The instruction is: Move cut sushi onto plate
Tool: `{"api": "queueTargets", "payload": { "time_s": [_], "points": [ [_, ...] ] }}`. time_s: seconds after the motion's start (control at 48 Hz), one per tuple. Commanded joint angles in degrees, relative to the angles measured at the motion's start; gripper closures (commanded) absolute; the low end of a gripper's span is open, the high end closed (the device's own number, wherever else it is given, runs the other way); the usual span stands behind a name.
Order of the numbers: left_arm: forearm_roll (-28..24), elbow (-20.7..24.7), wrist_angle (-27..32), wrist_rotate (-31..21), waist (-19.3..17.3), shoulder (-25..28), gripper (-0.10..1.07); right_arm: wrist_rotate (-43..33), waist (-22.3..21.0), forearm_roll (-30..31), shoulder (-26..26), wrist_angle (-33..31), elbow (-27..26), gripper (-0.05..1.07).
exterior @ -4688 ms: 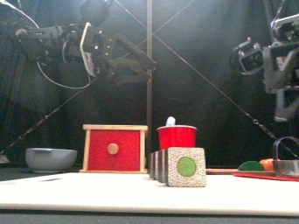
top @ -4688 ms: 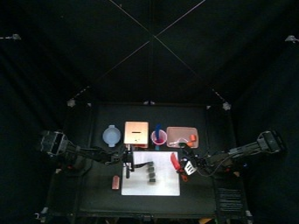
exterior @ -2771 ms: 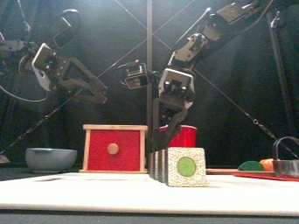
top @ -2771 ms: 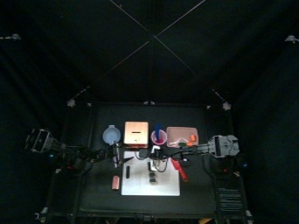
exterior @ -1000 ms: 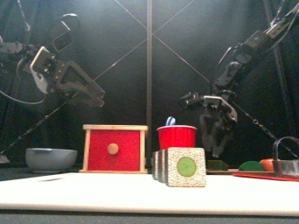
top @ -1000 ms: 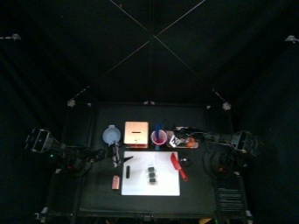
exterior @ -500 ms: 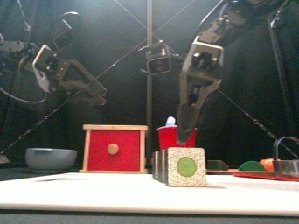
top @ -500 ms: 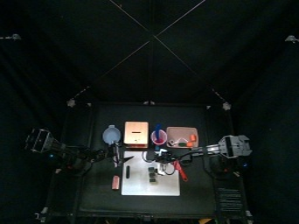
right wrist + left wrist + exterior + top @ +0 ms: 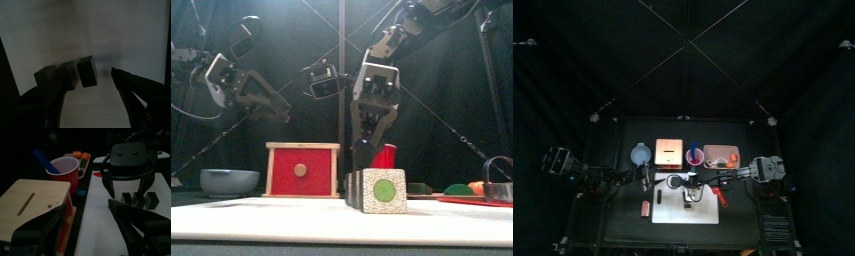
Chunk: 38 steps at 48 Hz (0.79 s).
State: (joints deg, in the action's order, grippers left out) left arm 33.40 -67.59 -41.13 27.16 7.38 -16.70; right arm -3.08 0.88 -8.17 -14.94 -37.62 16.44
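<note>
Nearest your front edge, the cut sushi (image 9: pixel 374 190) sits on the white board (image 9: pixel 100 30). Above it your right gripper (image 9: pixel 90 87) hangs, jaws apart around the row; descend off-centre and you may topple pieces. Toward the left edge, your left gripper (image 9: pixel 87 215) waits, jaws apart.

Right end effector (image 9: pixel 680 184) hangs over the cut sushi (image 9: pixel 686 199) on the white board (image 9: pixel 687 199).
</note>
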Motion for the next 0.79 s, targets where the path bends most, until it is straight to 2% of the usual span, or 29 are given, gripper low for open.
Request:
{"api": "queueTargets", "payload": {
  "time_s": [0.0,0.146,0.354,0.521,0.667,0.771],
  "points": [
    [0.1,0.6,-0.2,0.0,0.1,-0.4,-0.01,0.1,-0.2,-0.4,0.5,0.3,-0.3,0.27],
    [0.1,0.7,-0.2,-0.1,0.3,-0.4,-0.01,0.1,-0.1,-0.7,0.4,0.4,-0.1,0.44],
    [0.1,0.9,-0.2,0.0,0.3,-0.4,-0.01,-0.3,-0.2,-0.6,2.9,-0.2,0.8,0.47],
    [0.1,0.9,-0.2,-0.1,0.3,-0.4,-0.01,-0.5,-1.3,-0.7,10.9,-2.5,5.4,0.47],
    [0.1,1.0,-0.3,-0.1,0.3,-0.4,-0.01,-4.8,-5.7,0.4,20.0,-4.3,13.7,0.47],
    [0.3,1.1,-0.2,0.0,0.3,-0.4,-0.01,-9.1,-10.1,4.9,25.2,-5.7,19.5,0.47]
  ]
}}
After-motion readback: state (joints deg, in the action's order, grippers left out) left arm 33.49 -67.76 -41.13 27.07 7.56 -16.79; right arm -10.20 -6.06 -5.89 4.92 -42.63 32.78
